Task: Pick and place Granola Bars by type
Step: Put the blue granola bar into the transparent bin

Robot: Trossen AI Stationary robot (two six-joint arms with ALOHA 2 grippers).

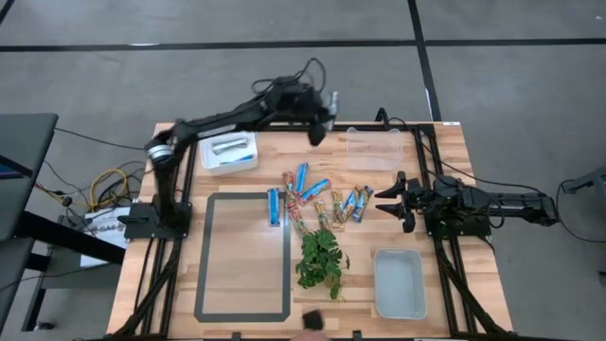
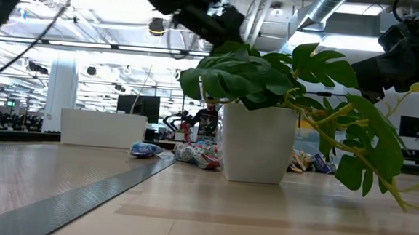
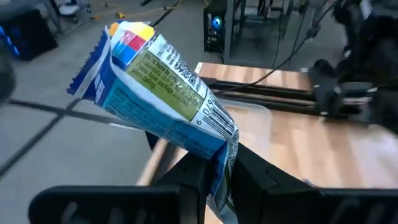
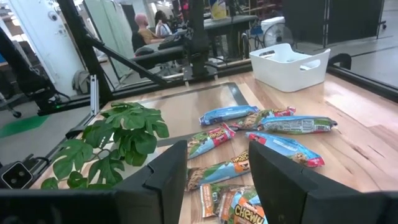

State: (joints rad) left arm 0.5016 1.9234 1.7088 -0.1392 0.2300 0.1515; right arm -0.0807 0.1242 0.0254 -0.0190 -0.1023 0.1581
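The left gripper [image 3: 211, 177] has its fingers [image 3: 189, 180] clenched on the crimped end of a blue-and-white granola bar [image 3: 158, 90], so the bar stands up and out from the fingers and its glossy wrapper, barcode and coloured corner show clearly. In the high view this gripper [image 1: 320, 128] hangs over the far part of the wooden surface [image 1: 454, 170], between the white bin [image 1: 230, 152] on one side and the clear tray [image 1: 372, 150] on the other; holding the bar by one end probably leaves the rest free to drop into a container for its type.

The right gripper [image 4: 214, 186] waits low with its fingers released, partly open and holding nothing. Just ahead of its fingertips lie the remaining granola bars [image 4: 267, 124], a loose scatter of slim, crinkled foil packets in blue, tan and red. Beside the fingers, off to one flank, sits the leafy plant sprig [image 4: 112, 143], broad and matte green. Beyond the bars lies the grey-bordered mat [image 1: 242, 256]. The second white bin [image 1: 399, 281] sits near the right arm's base, probably meant for another type.
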